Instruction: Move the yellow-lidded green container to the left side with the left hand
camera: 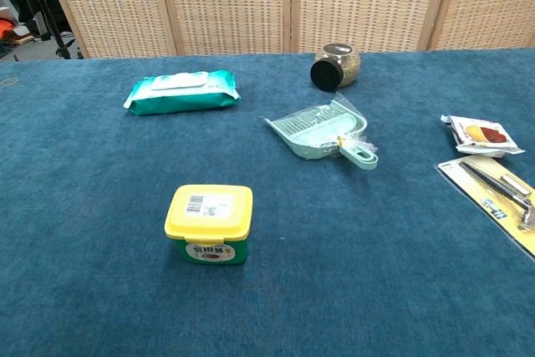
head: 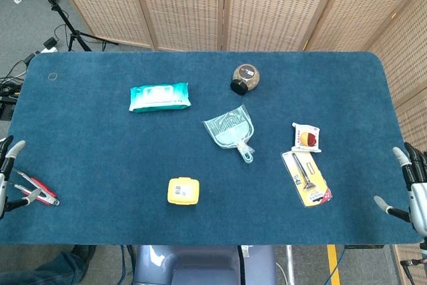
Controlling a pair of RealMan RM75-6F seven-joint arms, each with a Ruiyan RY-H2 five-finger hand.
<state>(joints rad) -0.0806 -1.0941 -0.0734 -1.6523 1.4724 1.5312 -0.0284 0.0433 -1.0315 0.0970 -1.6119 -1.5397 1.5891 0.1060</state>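
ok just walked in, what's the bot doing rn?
Nothing is being handled yet. The yellow-lidded green container sits upright near the front of the table, untouched. The left hand is at the table's left edge with fingers apart and empty; the right hand is at the right edge, also empty. The container is meant to go left with the left hand; that move hasn't begun.

We see a barcode sticker on the yellow lid of the green container, its digits too small to read. The label on its front is likewise illegible to us.
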